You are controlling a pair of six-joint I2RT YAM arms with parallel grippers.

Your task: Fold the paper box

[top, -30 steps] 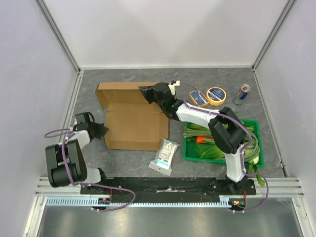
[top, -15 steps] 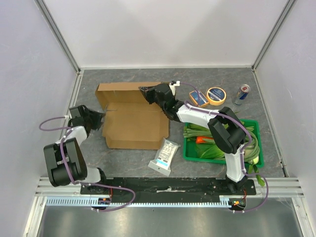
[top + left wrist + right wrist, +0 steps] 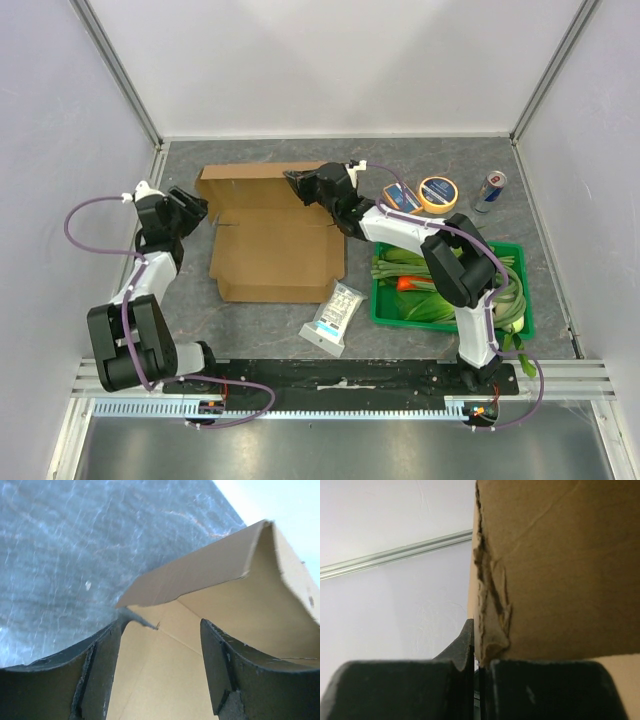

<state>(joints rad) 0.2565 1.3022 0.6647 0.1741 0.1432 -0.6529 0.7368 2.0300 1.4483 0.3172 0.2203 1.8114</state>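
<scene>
The paper box [image 3: 275, 245] is a brown cardboard mailer lying open on the grey table, with its back wall and left side flap raised. My right gripper [image 3: 296, 183] is at the box's back right corner, shut on the top edge of the back wall. In the right wrist view, the torn cardboard edge [image 3: 545, 565] runs straight into the closed right gripper [image 3: 478, 662]. My left gripper [image 3: 198, 212] is open just left of the box's back left corner. In the left wrist view, the left gripper [image 3: 161, 625] points into the box's inside [image 3: 235, 595] with nothing between its fingers.
A white-and-blue packet [image 3: 334, 318] lies just in front of the box's near right corner. A green crate [image 3: 380, 305] of vegetables stands at the right. A small blue tin [image 3: 402, 198], a tape roll [image 3: 438, 193] and a can [image 3: 489, 190] sit at the back right. Walls enclose three sides.
My left gripper has opened, let go of the box's left side and moved toward the back along its left edge. The box shifted slightly right. The right gripper kept its hold.
</scene>
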